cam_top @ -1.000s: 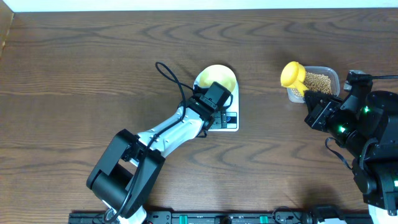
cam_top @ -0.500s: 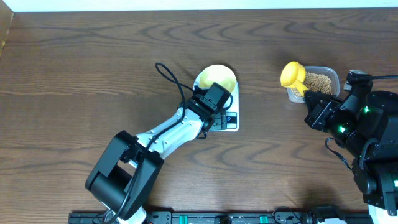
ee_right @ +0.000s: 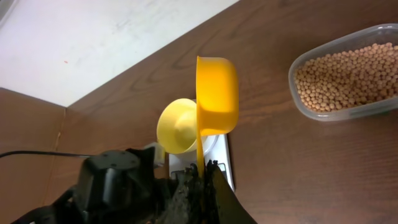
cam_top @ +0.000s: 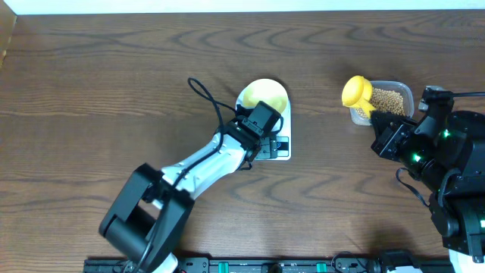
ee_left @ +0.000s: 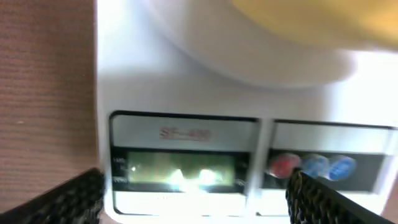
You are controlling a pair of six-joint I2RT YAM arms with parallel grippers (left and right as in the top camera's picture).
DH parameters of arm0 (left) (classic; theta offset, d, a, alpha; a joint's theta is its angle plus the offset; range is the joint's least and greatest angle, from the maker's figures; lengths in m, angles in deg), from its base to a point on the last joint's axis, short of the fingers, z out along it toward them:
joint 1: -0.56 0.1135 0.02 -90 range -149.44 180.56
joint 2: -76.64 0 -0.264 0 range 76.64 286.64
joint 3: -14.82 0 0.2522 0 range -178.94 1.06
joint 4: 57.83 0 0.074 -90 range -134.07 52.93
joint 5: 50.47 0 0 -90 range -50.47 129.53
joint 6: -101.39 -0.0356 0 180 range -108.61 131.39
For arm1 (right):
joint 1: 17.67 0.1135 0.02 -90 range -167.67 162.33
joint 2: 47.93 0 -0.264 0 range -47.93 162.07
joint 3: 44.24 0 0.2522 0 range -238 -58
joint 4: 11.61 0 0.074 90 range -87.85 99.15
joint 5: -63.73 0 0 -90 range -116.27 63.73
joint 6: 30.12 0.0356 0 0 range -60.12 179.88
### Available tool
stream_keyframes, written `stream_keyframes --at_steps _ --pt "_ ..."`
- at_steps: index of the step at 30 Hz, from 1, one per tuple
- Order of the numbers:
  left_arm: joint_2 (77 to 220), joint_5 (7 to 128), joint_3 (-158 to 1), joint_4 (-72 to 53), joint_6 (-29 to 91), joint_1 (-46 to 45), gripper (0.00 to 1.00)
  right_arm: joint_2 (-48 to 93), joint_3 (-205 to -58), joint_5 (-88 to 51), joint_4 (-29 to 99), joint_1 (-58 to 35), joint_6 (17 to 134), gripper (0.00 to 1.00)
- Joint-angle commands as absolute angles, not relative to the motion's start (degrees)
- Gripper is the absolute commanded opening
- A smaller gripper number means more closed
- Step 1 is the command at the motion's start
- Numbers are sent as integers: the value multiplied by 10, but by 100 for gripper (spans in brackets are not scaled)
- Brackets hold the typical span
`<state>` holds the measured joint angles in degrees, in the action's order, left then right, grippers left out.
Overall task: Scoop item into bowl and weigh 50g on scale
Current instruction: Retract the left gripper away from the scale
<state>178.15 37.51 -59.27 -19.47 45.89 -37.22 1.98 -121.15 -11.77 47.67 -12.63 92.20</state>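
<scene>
Left arm (cam_top: 212,155) outstretched, jaws apart; right jaws clamped.

Table (cam_top: 91,91): dark brown wood, clear grain, low satin sheen. Scale (ee_left: 186,81): white plastic, smooth, semi-gloss. Its display (ee_left: 177,171) is a shiny window set in a dark strip, blurred here. Bowl (cam_top: 267,95): pale yellow, smooth, looks plastic. Yellow scoop (ee_right: 216,93), centre of the right wrist view: smooth plastic, slight shine. Container (ee_right: 323,115), upper right there: clear plastic, glossy. Beans (ee_right: 348,74): tan, smooth-skinned, matt. Pads (ee_left: 68,199) of my left gripper (ee_left: 196,205): black, coarse-textured, matt. My left arm shell (cam_top: 212,159): smooth white plastic. Cable (cam_top: 208,95): black, rubbery.
</scene>
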Motion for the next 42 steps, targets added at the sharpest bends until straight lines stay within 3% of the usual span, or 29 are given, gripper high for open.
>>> stream_keyframes --at_steps 1,6,10,17,23,34,42 --pt "1706 419 -593 -183 459 -390 93 19 -1220 -122 479 -129 906 1" --pt "1593 419 -593 -120 432 -373 93 19 -1220 -123 479 -129 899 2" --pt "1508 405 -593 -53 410 -310 93 19 -1220 -133 482 -129 878 1" --pt "1423 400 -593 31 409 -83 93 26 -1220 -221 482 -129 859 1" --pt "1431 400 -592 120 409 39 93 56 -1220 -229 484 -129 859 1" --pt "1437 400 -592 141 410 60 93 86 -1220 -242 548 -129 860 1" --pt "1437 400 -592 141 410 60 93 86 -1220 -225 527 -129 906 1"
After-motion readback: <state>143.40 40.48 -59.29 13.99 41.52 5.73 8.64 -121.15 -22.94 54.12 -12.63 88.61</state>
